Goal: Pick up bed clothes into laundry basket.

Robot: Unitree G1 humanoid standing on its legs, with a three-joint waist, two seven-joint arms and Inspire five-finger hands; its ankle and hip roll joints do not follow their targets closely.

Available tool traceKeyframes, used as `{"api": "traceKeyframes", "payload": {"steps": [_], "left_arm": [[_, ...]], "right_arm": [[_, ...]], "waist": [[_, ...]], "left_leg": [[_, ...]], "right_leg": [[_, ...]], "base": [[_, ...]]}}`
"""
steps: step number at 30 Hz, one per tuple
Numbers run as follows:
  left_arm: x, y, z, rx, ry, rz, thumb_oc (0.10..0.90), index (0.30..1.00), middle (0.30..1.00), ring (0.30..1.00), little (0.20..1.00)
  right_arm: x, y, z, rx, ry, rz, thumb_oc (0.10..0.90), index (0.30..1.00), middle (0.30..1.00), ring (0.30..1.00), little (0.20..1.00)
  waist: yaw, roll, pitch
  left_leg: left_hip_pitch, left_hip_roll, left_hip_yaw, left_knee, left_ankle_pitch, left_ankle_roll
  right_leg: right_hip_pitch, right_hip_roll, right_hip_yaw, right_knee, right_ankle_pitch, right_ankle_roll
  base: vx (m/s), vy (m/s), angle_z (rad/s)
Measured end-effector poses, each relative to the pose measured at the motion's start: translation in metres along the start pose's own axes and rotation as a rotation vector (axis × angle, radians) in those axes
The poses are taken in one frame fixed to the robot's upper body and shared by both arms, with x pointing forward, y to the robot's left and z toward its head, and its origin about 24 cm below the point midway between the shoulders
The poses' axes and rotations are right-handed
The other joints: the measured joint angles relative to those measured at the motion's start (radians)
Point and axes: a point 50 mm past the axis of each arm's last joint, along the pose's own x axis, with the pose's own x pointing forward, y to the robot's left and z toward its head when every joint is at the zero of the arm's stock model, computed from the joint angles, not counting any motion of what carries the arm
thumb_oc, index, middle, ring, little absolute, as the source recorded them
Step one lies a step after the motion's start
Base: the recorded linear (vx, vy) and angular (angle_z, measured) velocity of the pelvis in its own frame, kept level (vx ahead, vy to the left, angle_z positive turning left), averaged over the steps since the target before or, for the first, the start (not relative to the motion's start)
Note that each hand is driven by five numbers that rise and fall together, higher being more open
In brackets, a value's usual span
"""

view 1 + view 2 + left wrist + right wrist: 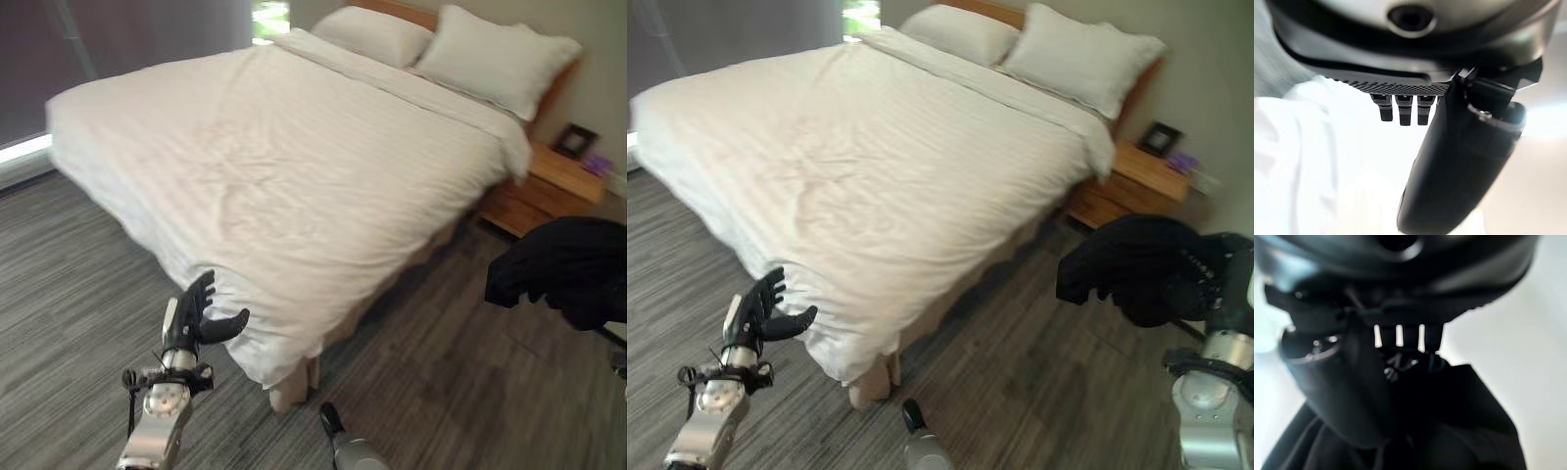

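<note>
black garment held aloft beside a freshly made bed

my right robot hand (1205, 279) hangs over the wood floor (69, 294) beside the bed (294, 166), its fingers curled into a bunched black garment (1136, 269). in the right wrist view the dark cloth (1449, 421) fills the space past my thumb, gathered tight in the grasp, which i judge keeps it from trailing on the floor while it is carried. my left robot hand (196, 315) stands near the foot corner of the bed, fingers straight and thumb spread, holding nothing, just beside the hanging edge of the white duvet (284, 186); it looks free to steady me or to take the next piece. the duvet lies smooth, with two pillows (495, 59) at the head and a wooden nightstand (549, 186) beyond. the garment is clear of the bed, off its near right side. i cannot see a laundry basket, so i judge that finding it is the step in hand.
</note>
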Motion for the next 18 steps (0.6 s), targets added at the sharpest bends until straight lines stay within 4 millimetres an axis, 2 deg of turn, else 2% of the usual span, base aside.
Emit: {"api": "traceKeyframes", "payload": {"steps": [1, 2, 3, 4, 5, 6, 7, 8, 9, 10, 11, 12, 13, 14, 15, 16, 17, 18], "left_arm": [[-0.001, -0.003, 0.002, -0.012, -0.009, -0.010, 0.800, 0.900, 0.900, 0.900, 0.900], [-0.001, 0.002, 0.006, -0.004, -0.027, -0.001, 0.800, 0.900, 0.900, 0.900, 0.900], [-0.003, 0.008, 0.005, 0.003, -0.022, 0.021, 0.800, 0.900, 0.900, 0.900, 0.900], [-0.007, 0.020, 0.002, 0.021, -0.010, 0.055, 0.800, 0.900, 0.900, 0.900, 0.900], [-0.008, 0.029, -0.004, 0.019, 0.018, 0.110, 0.800, 0.900, 0.900, 0.900, 0.900], [-0.008, 0.033, -0.004, 0.023, 0.022, 0.129, 0.800, 0.900, 0.900, 0.900, 0.900], [-0.004, 0.032, 0.003, 0.022, -0.004, 0.121, 0.800, 0.900, 0.900, 0.900, 0.900], [-0.003, 0.032, 0.006, 0.025, -0.018, 0.115, 0.800, 0.900, 0.900, 0.900, 0.900], [0.000, 0.024, 0.004, 0.006, 0.000, 0.100, 0.800, 0.900, 0.900, 0.900, 0.900], [-0.001, 0.016, 0.002, -0.022, 0.003, 0.091, 0.800, 0.900, 0.900, 0.900, 0.900], [-0.005, 0.010, 0.002, -0.045, -0.004, 0.082, 0.800, 0.900, 0.900, 0.900, 0.900], [-0.006, 0.012, 0.006, -0.031, -0.021, 0.077, 0.800, 0.900, 0.900, 0.900, 0.900], [-0.006, 0.015, 0.007, -0.021, -0.025, 0.083, 0.800, 0.900, 0.900, 0.900, 0.900], [-0.008, 0.026, 0.007, -0.008, -0.025, 0.115, 0.800, 0.900, 0.900, 0.900, 0.900], [-0.009, 0.029, 0.008, -0.007, -0.027, 0.131, 0.800, 0.900, 0.900, 0.900, 0.900], [-0.010, 0.028, 0.016, -0.011, -0.062, 0.119, 0.800, 0.900, 0.900, 0.900, 0.900], [-0.009, 0.022, 0.025, -0.015, -0.100, 0.094, 0.800, 0.900, 0.900, 0.900, 0.900], [-0.012, 0.017, 0.040, -0.022, -0.165, 0.072, 0.800, 0.900, 0.900, 0.900, 0.900]], "right_arm": [[-0.003, 0.001, -0.004, -0.019, 0.016, 0.011, 0.400, 0.300, 0.300, 0.300, 0.300], [-0.007, 0.005, -0.006, -0.032, 0.024, 0.028, 0.400, 0.300, 0.300, 0.300, 0.300], [-0.011, 0.011, -0.006, -0.028, 0.027, 0.044, 0.400, 0.300, 0.300, 0.300, 0.300], [-0.016, 0.020, -0.003, -0.017, 0.020, 0.072, 0.400, 0.300, 0.300, 0.300, 0.300], [-0.014, 0.034, 0.011, 0.038, -0.004, 0.078, 0.400, 0.300, 0.300, 0.300, 0.300], [-0.012, 0.041, 0.023, 0.074, -0.032, 0.077, 0.400, 0.300, 0.300, 0.300, 0.300], [-0.005, 0.044, 0.038, 0.114, -0.070, 0.061, 0.400, 0.300, 0.300, 0.300, 0.300], [-0.001, 0.049, 0.050, 0.158, -0.089, 0.053, 0.400, 0.300, 0.300, 0.300, 0.300], [-0.005, 0.055, 0.053, 0.193, -0.072, 0.052, 0.400, 0.300, 0.300, 0.300, 0.300], [-0.007, 0.055, 0.051, 0.185, -0.069, 0.056, 0.400, 0.300, 0.300, 0.300, 0.300], [-0.007, 0.053, 0.053, 0.186, -0.079, 0.052, 0.400, 0.300, 0.300, 0.300, 0.300], [-0.008, 0.051, 0.060, 0.197, -0.112, 0.047, 0.400, 0.300, 0.300, 0.300, 0.300], [-0.010, 0.052, 0.065, 0.201, -0.139, 0.052, 0.400, 0.300, 0.300, 0.300, 0.300], [-0.017, 0.057, 0.078, 0.226, -0.202, 0.078, 0.400, 0.300, 0.300, 0.300, 0.300], [-0.021, 0.062, 0.084, 0.239, -0.221, 0.098, 0.400, 0.300, 0.300, 0.300, 0.300], [-0.025, 0.064, 0.087, 0.255, -0.229, 0.106, 0.400, 0.300, 0.300, 0.300, 0.300], [-0.024, 0.064, 0.087, 0.254, -0.225, 0.103, 0.400, 0.300, 0.300, 0.300, 0.300], [-0.023, 0.067, 0.092, 0.254, -0.244, 0.122, 0.400, 0.300, 0.300, 0.300, 0.300]], "waist": [[0.003, 0.046, 0.002], [0.018, 0.027, 0.001], [0.045, -0.003, -0.004], [0.083, -0.046, -0.025], [0.096, -0.048, -0.005], [0.096, -0.070, 0.000], [0.090, -0.060, 0.005], [0.117, -0.046, 0.018], [0.105, -0.032, 0.022], [0.110, -0.006, 0.016], [0.128, 0.038, 0.004], [0.157, 0.039, 0.002], [0.162, 0.035, 0.000], [0.175, 0.028, -0.004], [0.185, 0.025, -0.002], [0.185, 0.011, 0.001], [0.176, 0.015, -0.002], [0.182, 0.059, -0.004]], "left_leg": [[0.025, 0.023, 0.039, -0.055, 0.041, -0.021], [0.069, 0.013, 0.092, -0.081, 0.066, -0.043], [0.097, 0.006, 0.135, -0.077, 0.057, -0.052], [0.121, -0.008, 0.193, -0.066, 0.045, -0.080], [0.102, 0.016, 0.241, -0.008, 0.012, -0.071], [0.062, -0.022, 0.202, -0.021, -0.006, -0.037], [0.021, -0.083, 0.182, -0.101, 0.039, 0.006], [0.021, -0.054, 0.178, -0.098, 0.101, 0.020], [0.019, -0.015, 0.212, -0.069, 0.112, 0.033], [0.027, 0.007, 0.224, -0.078, 0.111, 0.031], [0.047, 0.048, 0.272, -0.082, 0.140, -0.008], [0.061, 0.063, 0.310, -0.069, 0.145, -0.012], [0.066, 0.074, 0.331, -0.051, 0.144, -0.013], [0.086, 0.098, 0.372, -0.009, 0.139, -0.023], [0.060, 0.141, 0.398, 0.066, 0.116, -0.029], [0.018, 0.137, 0.427, 0.031, 0.068, -0.082], [0.006, 0.097, 0.429, -0.067, 0.091, -0.093], [-0.012, 0.105, 0.437, -0.093, 0.221, -0.067]], "right_leg": [[0.017, -0.021, -0.113, 0.069, 0.041, -0.032], [0.088, -0.060, -0.190, 0.105, 0.046, -0.050], [0.124, -0.082, -0.233, 0.147, 0.040, -0.075], [0.178, -0.080, -0.218, 0.111, 0.040, -0.080], [0.166, -0.030, -0.167, 0.072, 0.115, -0.138], [0.135, -0.016, -0.098, 0.035, 0.169, -0.142], [0.115, 0.013, -0.052, -0.043, 0.260, -0.109], [0.105, 0.028, -0.030, -0.076, 0.290, -0.044], [0.128, 0.008, -0.153, -0.004, 0.158, -0.059], [0.140, -0.010, -0.204, 0.057, 0.117, -0.069], [0.156, -0.058, -0.284, 0.147, 0.090, -0.037], [0.185, -0.121, -0.348, 0.163, 0.103, -0.042], [0.219, -0.147, -0.372, 0.138, 0.114, -0.066], [0.271, -0.139, -0.398, 0.088, 0.123, -0.094], [0.282, -0.121, -0.404, 0.063, 0.119, -0.104], [0.278, -0.105, -0.379, 0.024, 0.122, -0.109], [0.271, -0.092, -0.379, 0.006, 0.126, -0.108], [0.248, -0.039, -0.382, 0.000, 0.131, -0.114]], "base": [[-0.19, 0.067, -0.90], [-0.24, 0.082, -1.18], [-0.18, 0.040, -1.51], [-0.20, 0.019, -1.88], [-0.19, 0.008, -1.80], [-0.23, -0.038, -1.63], [-0.18, -0.038, -1.53], [-0.18, -0.072, -1.30], [-0.16, -0.081, -0.94], [-0.18, -0.117, -0.78], [-0.20, -0.134, -1.17], [-0.21, -0.129, -1.23], [-0.21, -0.138, -1.30], [-0.13, -0.091, -0.93], [-0.18, -0.207, -0.97], [-0.15, -0.235, -0.51], [-0.18, -0.324, -0.71], [-0.08, -0.228, -0.88]]}}
